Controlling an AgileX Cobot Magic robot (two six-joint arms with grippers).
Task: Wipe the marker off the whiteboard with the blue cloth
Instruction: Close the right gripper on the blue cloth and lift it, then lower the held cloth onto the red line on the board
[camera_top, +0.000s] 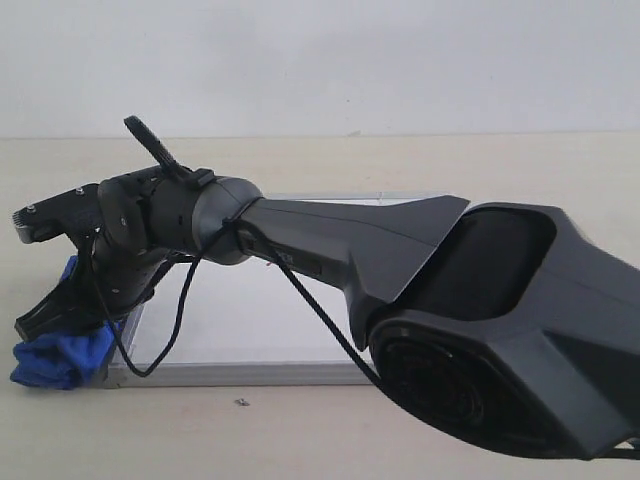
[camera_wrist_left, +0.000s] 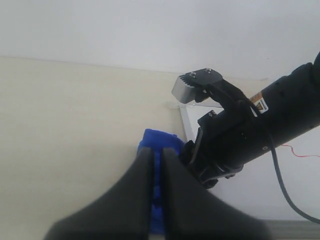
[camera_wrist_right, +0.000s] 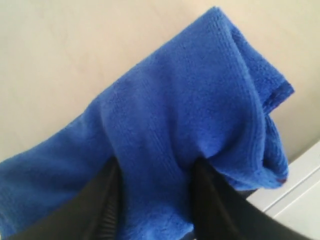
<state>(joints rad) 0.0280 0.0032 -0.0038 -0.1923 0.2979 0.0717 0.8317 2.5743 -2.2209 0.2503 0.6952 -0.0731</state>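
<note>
The right gripper (camera_wrist_right: 157, 212) has its fingers (camera_wrist_right: 210, 200) clenched on a fold of the blue cloth (camera_wrist_right: 190, 115), bunching it into a wiping pad. The cloth sits at the near-left corner of the whiteboard (camera_top: 240, 320), partly over the worktop (camera_top: 300, 430). The red marker (camera_wrist_left: 300, 150) shows on the board, apart from the cloth, likely unwiped. The left gripper (camera_wrist_left: 156, 165) has its fingers nearly together, and they grasp nothing.

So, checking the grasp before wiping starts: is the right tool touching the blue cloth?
Touching. The right wrist view shows the blue cloth pinched inside the right tool, with fabric bulging out on both sides.
</note>
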